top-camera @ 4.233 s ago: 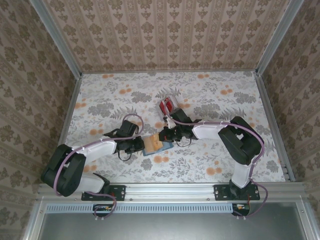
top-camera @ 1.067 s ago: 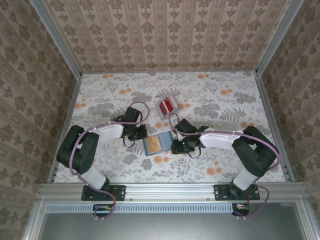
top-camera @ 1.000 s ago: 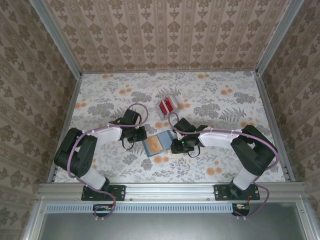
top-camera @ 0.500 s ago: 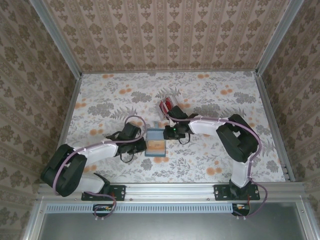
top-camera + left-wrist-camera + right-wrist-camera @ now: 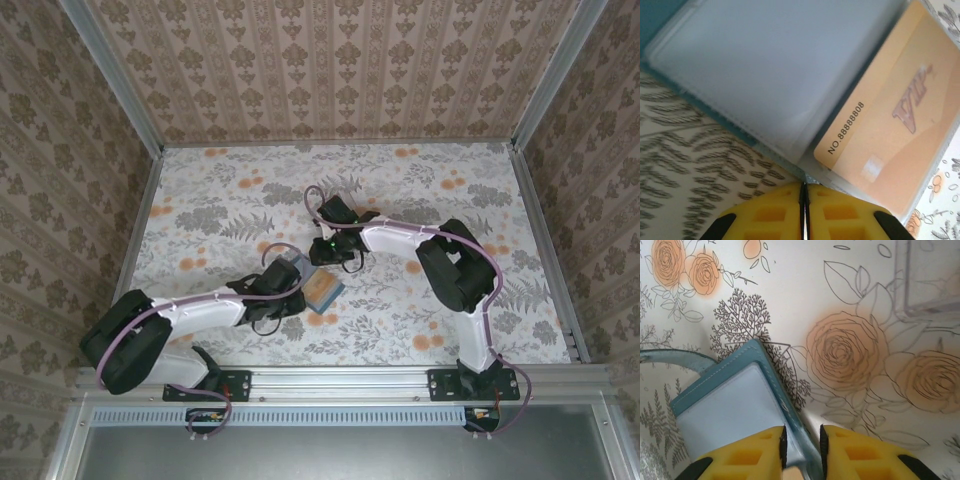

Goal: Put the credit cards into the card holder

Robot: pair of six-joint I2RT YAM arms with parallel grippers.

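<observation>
Spreading the holder (image 5: 322,290) open on the bench (image 5: 230,190), by the look of it: prep work, no card going in yet. Working it from two sides, with the left hand (image 5: 804,192) at its left edge and the right hand (image 5: 802,440) at its far edge.

Over on the left wrist view: fingers pressed together, tips right against the holder's rim, just below a tan card (image 5: 885,130) tucked in one pocket and beside a clear pocket (image 5: 765,65) with nothing in it. Hard to say whether pinching that rim or only pressing on it.

Over on the right: fingers narrow, slim gap, and the holder's teal edge running straight into that gap. Reads as opening and moving off the flap.

Spotting a clear case (image 5: 927,280) beyond the right hand, apart from the holder; contents impossible to make out.

Next, probably: moving the right away, pinning the holder open with the left, then fetching one of the cards and lining its edge up with a free pocket. Calls for a thin, flat pickup and a shallow angle going in. Risks the flap folding shut once released.
</observation>
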